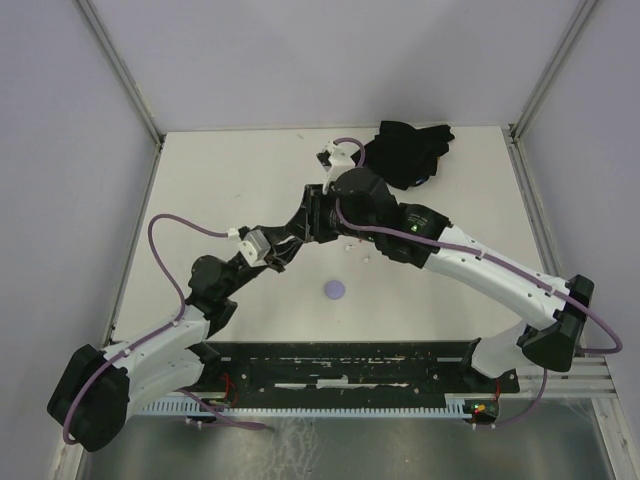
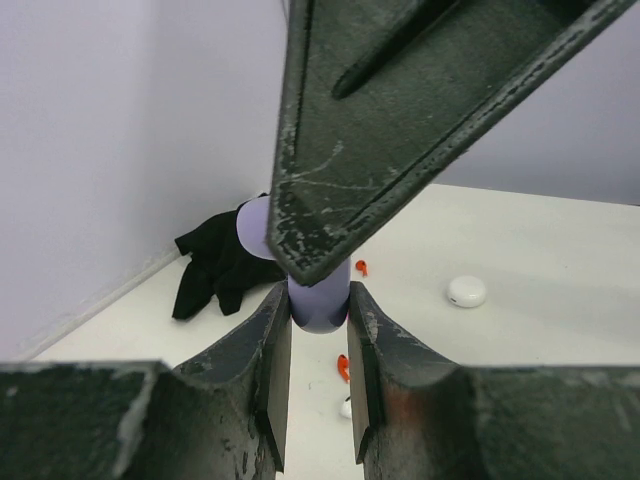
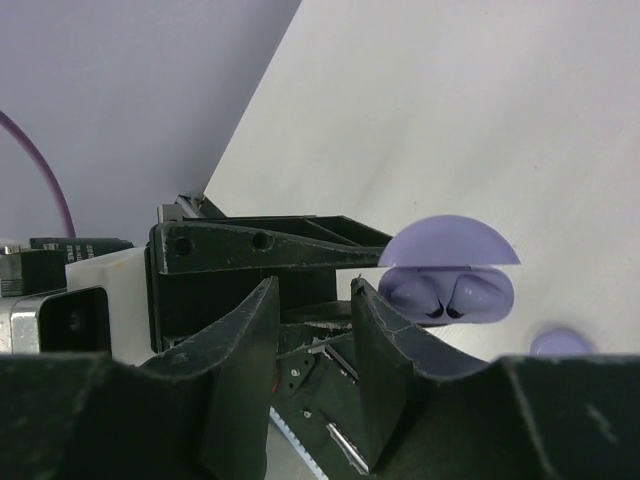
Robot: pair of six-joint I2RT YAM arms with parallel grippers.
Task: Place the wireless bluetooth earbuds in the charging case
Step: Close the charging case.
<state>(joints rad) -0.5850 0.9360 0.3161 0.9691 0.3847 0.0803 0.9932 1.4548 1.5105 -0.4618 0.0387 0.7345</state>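
Note:
My left gripper [image 2: 318, 302] is shut on the lower half of a lavender charging case [image 2: 320, 300], held above the table. In the right wrist view the case [image 3: 450, 295] stands open with its lid [image 3: 450, 238] raised, and two empty earbud slots sit side by side in it. My right gripper [image 3: 315, 330] is open with nothing between its fingers; one finger [image 2: 400, 130] hangs just over the case. Two red earbuds [image 2: 343, 366] and a white one [image 2: 346, 407] lie on the table below. From above, both grippers [image 1: 315, 208] meet mid-table.
A black cloth [image 1: 405, 150] is bunched at the back right. A round lavender disc [image 1: 334, 289] lies in front of the grippers. A white round case [image 2: 467, 291] rests on the table beyond the red buds. Walls close in three sides.

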